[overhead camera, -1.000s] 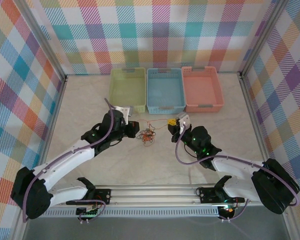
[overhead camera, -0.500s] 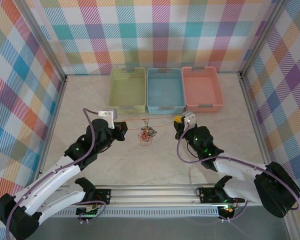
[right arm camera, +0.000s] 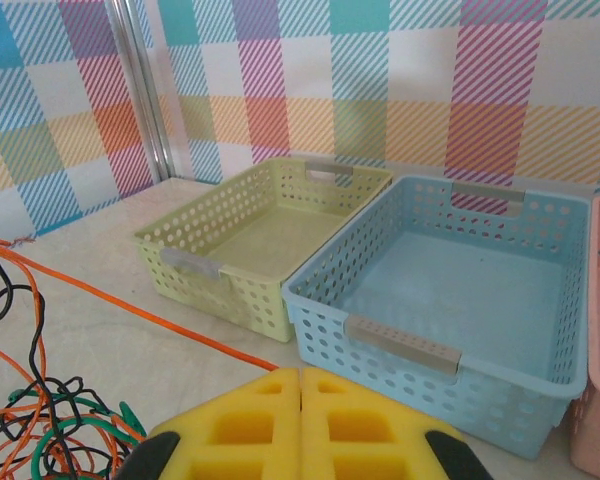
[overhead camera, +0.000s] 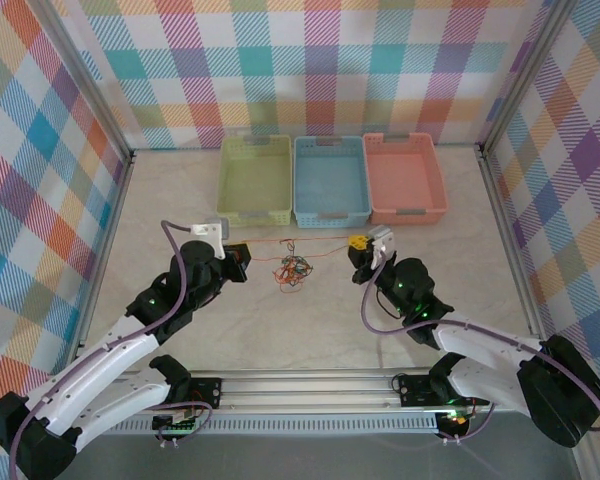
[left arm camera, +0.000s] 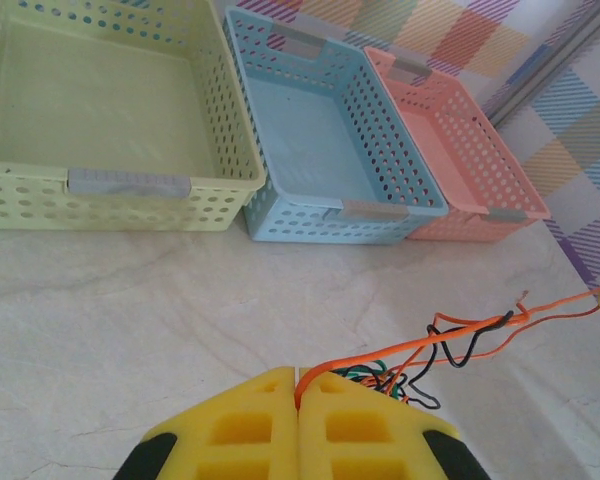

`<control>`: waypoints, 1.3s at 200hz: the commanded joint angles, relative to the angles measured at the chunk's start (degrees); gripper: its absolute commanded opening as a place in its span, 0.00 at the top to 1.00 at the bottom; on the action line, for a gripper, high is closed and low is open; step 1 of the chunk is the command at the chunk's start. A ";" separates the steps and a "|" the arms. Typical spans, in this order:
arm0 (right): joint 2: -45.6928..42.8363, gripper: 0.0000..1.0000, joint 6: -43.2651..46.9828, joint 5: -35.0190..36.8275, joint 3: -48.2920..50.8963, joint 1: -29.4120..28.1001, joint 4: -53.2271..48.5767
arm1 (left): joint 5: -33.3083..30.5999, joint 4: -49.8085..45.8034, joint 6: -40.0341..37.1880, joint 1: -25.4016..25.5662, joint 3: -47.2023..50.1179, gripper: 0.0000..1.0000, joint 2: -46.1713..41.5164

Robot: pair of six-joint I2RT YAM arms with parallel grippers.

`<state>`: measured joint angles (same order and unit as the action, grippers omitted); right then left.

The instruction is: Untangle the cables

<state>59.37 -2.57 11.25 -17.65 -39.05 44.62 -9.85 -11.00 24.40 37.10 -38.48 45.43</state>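
Observation:
The cables form a small orange, green and black tangle (overhead camera: 293, 270) hanging in the air between my two arms. One orange strand (overhead camera: 312, 243) runs out of it nearly straight from my left gripper (overhead camera: 243, 254) to my right gripper (overhead camera: 357, 243). In the left wrist view the yellow pads of the left gripper (left arm camera: 300, 385) are shut on the orange strand (left arm camera: 450, 338), with the tangle (left arm camera: 420, 375) just beyond. The right gripper (right arm camera: 300, 376) is shut too, and the orange strand (right arm camera: 130, 303) leads into its jaws. The tangle (right arm camera: 50, 425) hangs to the lower left there.
Three baskets stand in a row at the back: a green basket (overhead camera: 255, 180), a blue basket (overhead camera: 331, 180) and a pink basket (overhead camera: 405, 178). Checked walls enclose the marble table (overhead camera: 180, 200). A rail (overhead camera: 310, 385) runs along the near edge.
My left gripper has pulled back to the left and the right one edged right. The orange strand between them is now stretched longer and straighter above the tangle.

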 commanded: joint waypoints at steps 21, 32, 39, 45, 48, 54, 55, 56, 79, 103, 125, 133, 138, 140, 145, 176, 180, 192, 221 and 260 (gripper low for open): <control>-0.41 1.00 -0.09 3.08 0.51 0.64 1.70 | -5.19 -0.16 0.49 0.16 1.69 1.00 -4.41; -0.07 1.00 0.02 3.00 0.34 0.73 1.61 | -3.47 1.02 0.06 0.16 2.08 1.00 -4.73; 0.02 1.00 0.03 3.08 0.20 0.72 1.48 | -2.05 1.79 -0.05 0.16 2.26 1.00 -4.82; 0.11 1.00 0.02 3.00 0.16 0.72 1.52 | -0.25 2.44 -0.06 0.16 2.20 1.00 -4.74; 0.17 0.99 0.06 2.92 0.09 0.74 1.52 | 0.95 2.86 -0.18 0.12 2.14 1.00 -4.67; 0.34 0.91 0.11 2.39 0.01 0.71 1.40 | 3.76 3.85 -0.31 0.16 1.95 1.00 -4.44; 0.37 0.89 0.15 2.30 -0.01 0.72 1.37 | 4.26 4.04 -0.32 0.16 1.93 1.00 -4.41; 0.34 0.87 0.17 2.25 -0.01 0.72 1.31 | 4.68 4.23 -0.32 0.16 1.88 1.00 -4.35; 1.20 0.66 1.40 -4.22 -0.98 0.71 0.74 | 11.16 4.93 0.96 0.16 -0.49 1.00 -1.96; 3.76 0.54 2.48 -17.65 -3.17 0.64 -0.15 | 14.74 -0.67 0.99 0.16 -7.38 1.00 1.99; 7.47 0.47 1.65 -27.00 -4.23 0.12 3.01 | 22.06 -6.23 0.27 0.24 -14.47 1.00 6.36; 8.86 0.45 0.46 -29.09 -4.24 0.13 5.17 | 24.52 -7.10 0.41 0.25 -15.89 1.00 7.66; 9.72 0.44 -0.29 -30.40 -4.24 0.04 6.62 | 25.98 -7.69 0.42 0.25 -16.68 1.00 8.54; 10.02 0.43 -0.56 -30.80 -4.24 0.03 7.30 | 26.40 -7.86 0.39 0.25 -16.93 1.00 8.82; 10.86 0.42 -0.97 -32.52 -4.32 -0.20 8.80 | 27.71 -8.29 0.29 0.25 -17.47 1.00 9.49; 12.32 0.37 3.83 -33.92 -5.83 -4.47 9.44 | 32.08 -10.33 0.59 0.34 -19.64 1.00 13.10; 12.30 0.36 4.52 -33.57 -6.02 -4.84 9.43 | 32.29 -10.66 0.76 0.41 -19.97 1.00 13.41; 12.67 0.36 5.36 -32.69 -7.00 -5.42 9.61 | 32.76 -11.50 0.95 0.51 -21.00 1.00 14.06; 13.91 0.35 5.12 -30.94 -10.67 -6.09 8.71 | 33.78 -14.93 0.88 0.67 -24.14 1.00 15.32; 16.66 0.38 5.93 -22.02 -13.85 -6.40 8.65 | 34.45 -16.85 0.96 0.79 -25.52 1.00 14.28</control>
<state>74.24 1.54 -16.01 -29.34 -45.10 51.09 22.59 -25.36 24.91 37.39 -61.54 60.99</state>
